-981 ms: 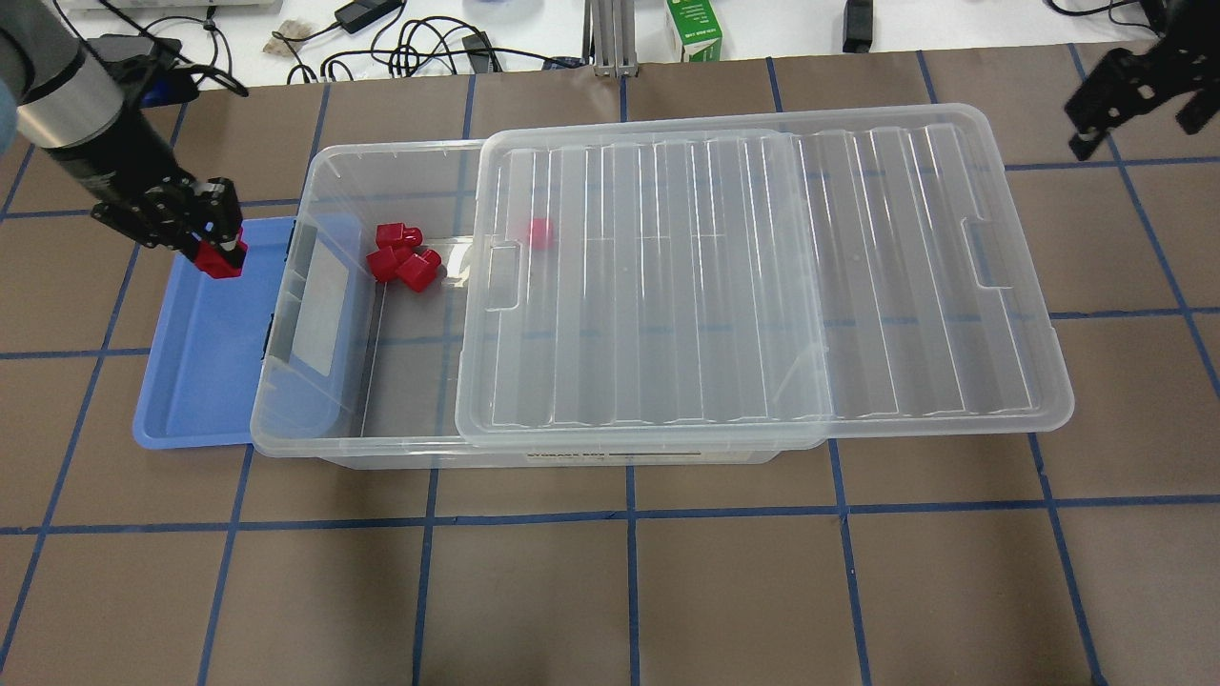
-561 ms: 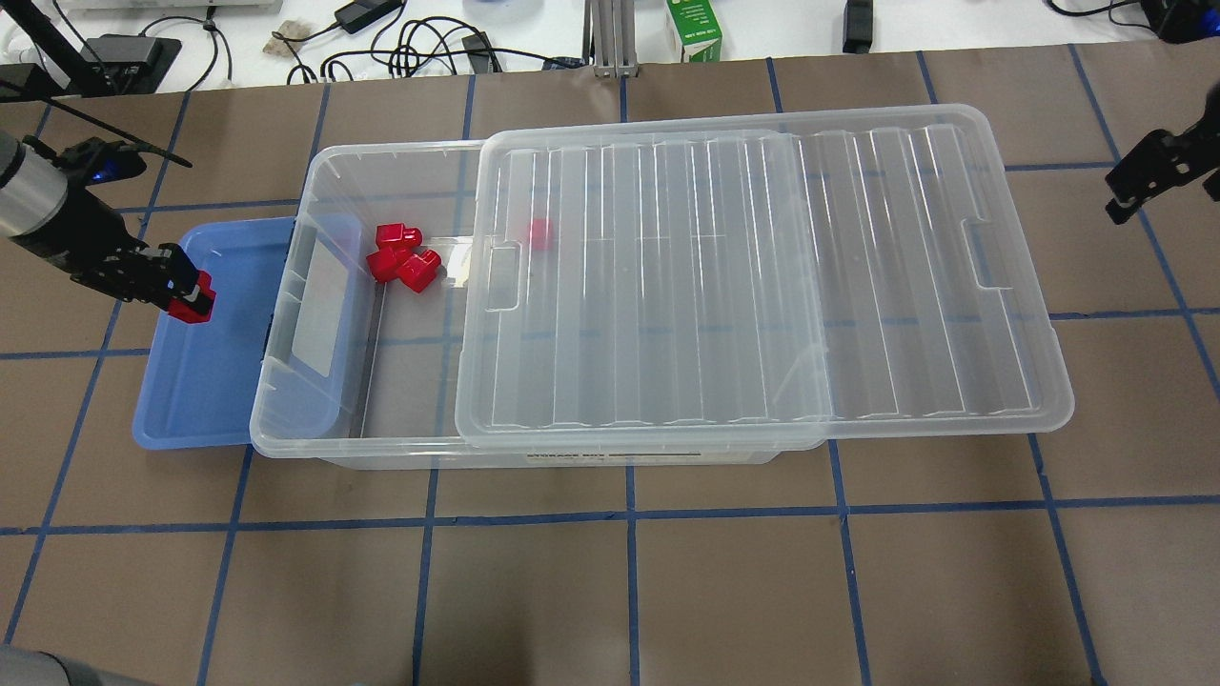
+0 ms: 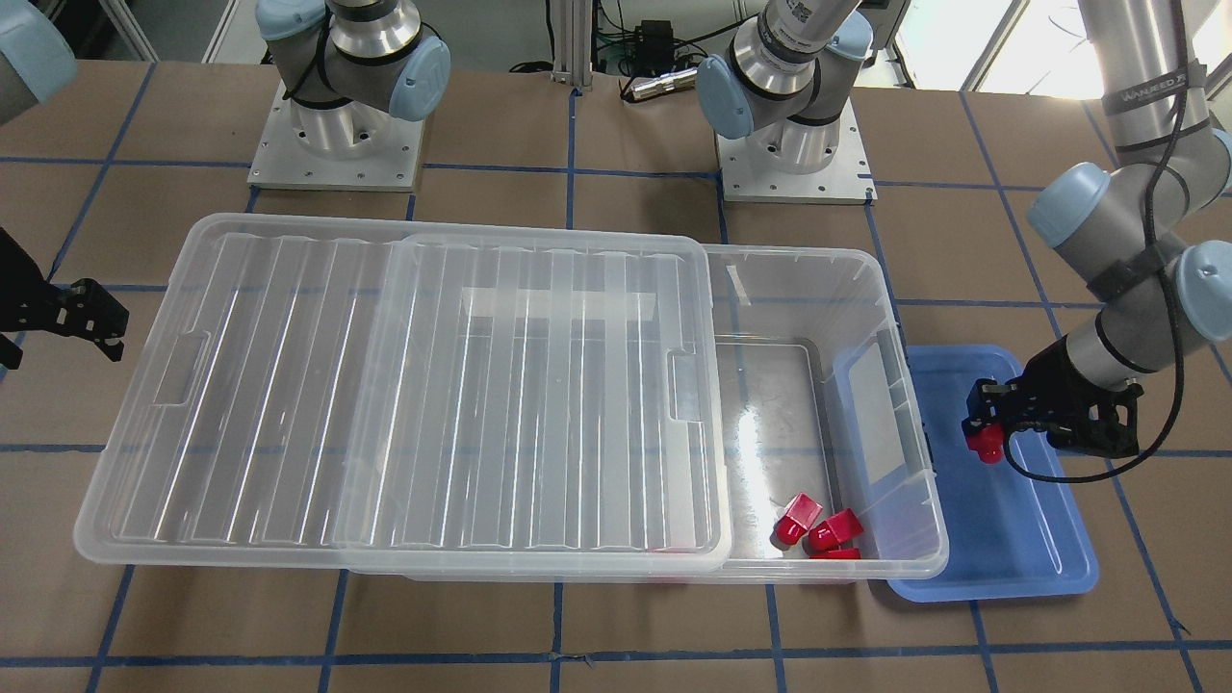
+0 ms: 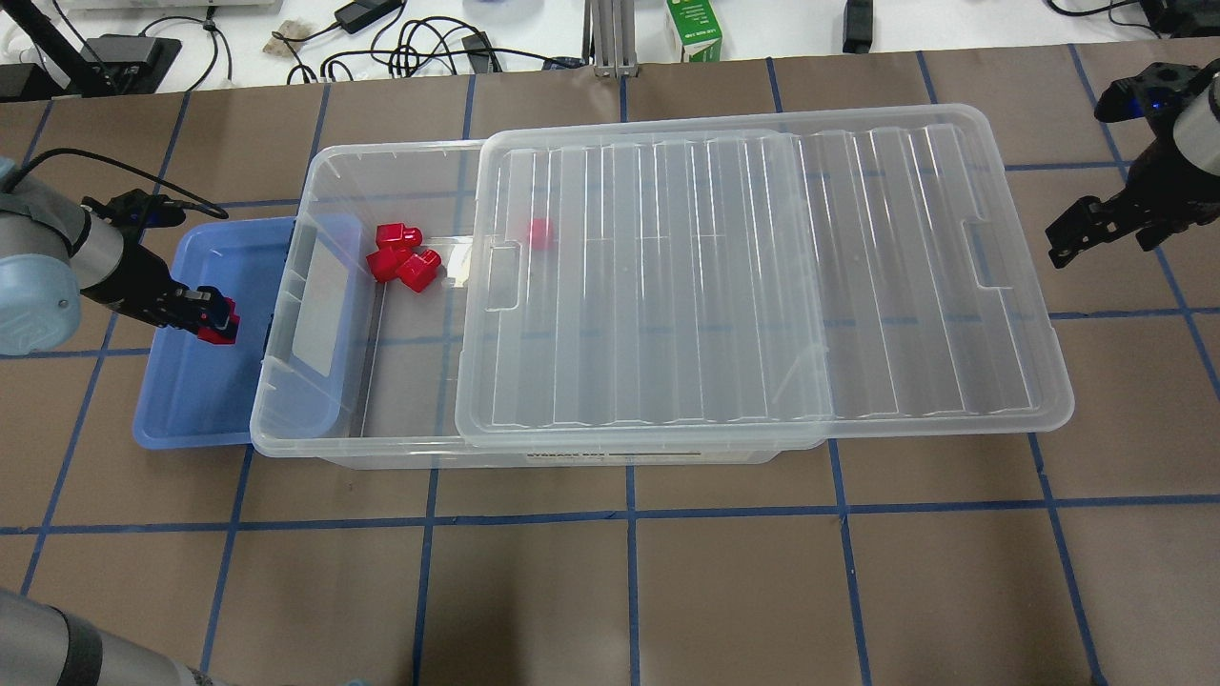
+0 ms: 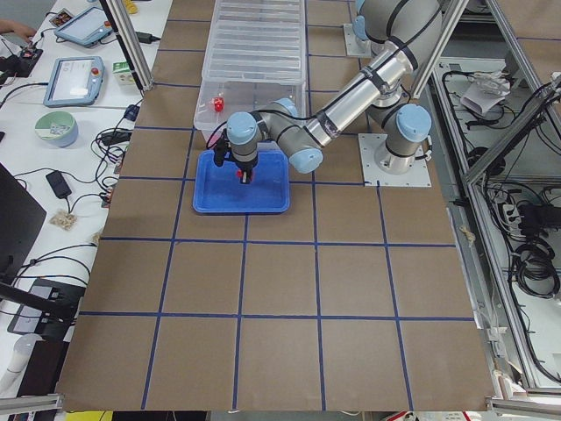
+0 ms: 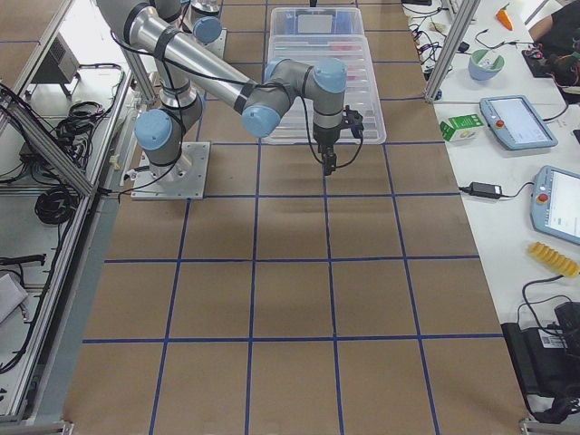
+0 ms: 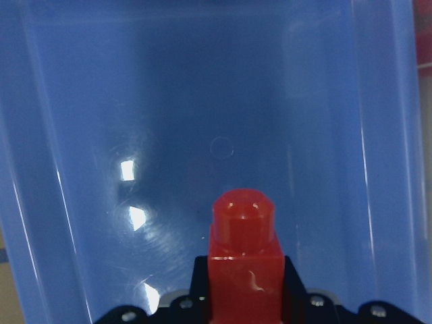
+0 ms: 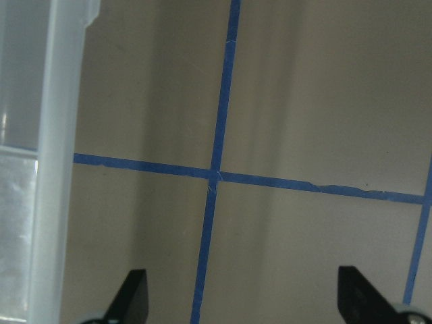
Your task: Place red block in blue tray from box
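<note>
My left gripper [image 4: 219, 322] is shut on a red block [image 4: 217, 329] and holds it low over the blue tray [image 4: 200, 386]. The left wrist view shows the block [image 7: 244, 246] upright between the jaws, above the tray floor [image 7: 169, 101]. It also shows in the front view [image 3: 984, 445]. Three more red blocks [image 4: 404, 257] lie in the open end of the clear box [image 4: 307, 314], and one [image 4: 540, 232] shows through its shifted lid [image 4: 762, 276]. My right gripper [image 4: 1066, 240] is open and empty, past the lid's right end.
The blue tray's right side is tucked under the box's left end. Cables and a green carton [image 4: 693, 29] lie beyond the table's far edge. The arm bases [image 3: 337, 144] stand behind the box. Bare brown mat with blue tape lines [image 8: 216, 175] lies under the right gripper.
My left gripper carried the red block from the tray's far corner toward its middle and lower. My right gripper came down and inward toward the lid's right end.
</note>
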`<act>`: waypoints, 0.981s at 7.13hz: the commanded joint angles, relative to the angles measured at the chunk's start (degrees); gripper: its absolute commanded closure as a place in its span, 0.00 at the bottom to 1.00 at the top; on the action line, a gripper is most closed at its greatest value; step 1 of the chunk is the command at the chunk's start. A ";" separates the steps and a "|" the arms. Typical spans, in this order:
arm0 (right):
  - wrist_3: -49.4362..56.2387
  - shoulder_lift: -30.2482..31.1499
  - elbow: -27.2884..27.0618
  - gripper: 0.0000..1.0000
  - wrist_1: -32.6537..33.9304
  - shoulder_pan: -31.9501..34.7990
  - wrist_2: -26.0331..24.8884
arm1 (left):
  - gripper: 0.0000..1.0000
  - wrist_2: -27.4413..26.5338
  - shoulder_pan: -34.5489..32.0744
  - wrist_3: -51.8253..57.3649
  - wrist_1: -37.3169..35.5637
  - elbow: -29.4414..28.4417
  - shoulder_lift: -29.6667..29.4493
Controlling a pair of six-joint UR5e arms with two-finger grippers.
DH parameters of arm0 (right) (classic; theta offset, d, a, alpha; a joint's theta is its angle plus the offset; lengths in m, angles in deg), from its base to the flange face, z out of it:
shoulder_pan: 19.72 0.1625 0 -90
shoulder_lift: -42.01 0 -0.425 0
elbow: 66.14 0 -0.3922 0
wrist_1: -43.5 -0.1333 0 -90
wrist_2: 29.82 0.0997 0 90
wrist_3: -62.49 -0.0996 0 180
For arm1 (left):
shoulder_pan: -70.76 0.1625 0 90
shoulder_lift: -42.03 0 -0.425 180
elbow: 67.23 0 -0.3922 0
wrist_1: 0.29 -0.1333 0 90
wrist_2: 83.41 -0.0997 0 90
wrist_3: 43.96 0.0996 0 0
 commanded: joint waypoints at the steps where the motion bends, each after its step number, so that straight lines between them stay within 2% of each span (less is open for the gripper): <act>1: -7.57 0.08 -0.36 0.00 -0.18 1.79 0.15 | 0.62 -1.42 -0.09 -0.11 -1.61 0.36 -1.56; 2: -9.26 0.26 -0.36 0.00 -0.18 3.97 0.67 | 0.43 -1.42 -0.09 0.06 -1.88 0.10 -1.83; 3: -14.32 0.43 -0.54 0.00 -0.35 6.96 0.77 | 0.13 -1.33 -0.18 -0.29 -1.96 -0.51 -0.97; 4: -17.42 0.52 -0.80 0.00 -0.27 10.29 0.85 | 0.00 -1.42 -1.14 -0.55 0.04 -1.91 0.52; 5: -21.89 0.52 -0.89 0.00 -0.18 13.37 0.85 | 0.00 -1.51 -2.01 -0.64 5.62 -5.05 2.45; 7: -27.71 0.26 -0.80 0.00 0.34 19.18 0.24 | 0.00 -6.32 -5.87 -0.99 18.28 -13.83 5.71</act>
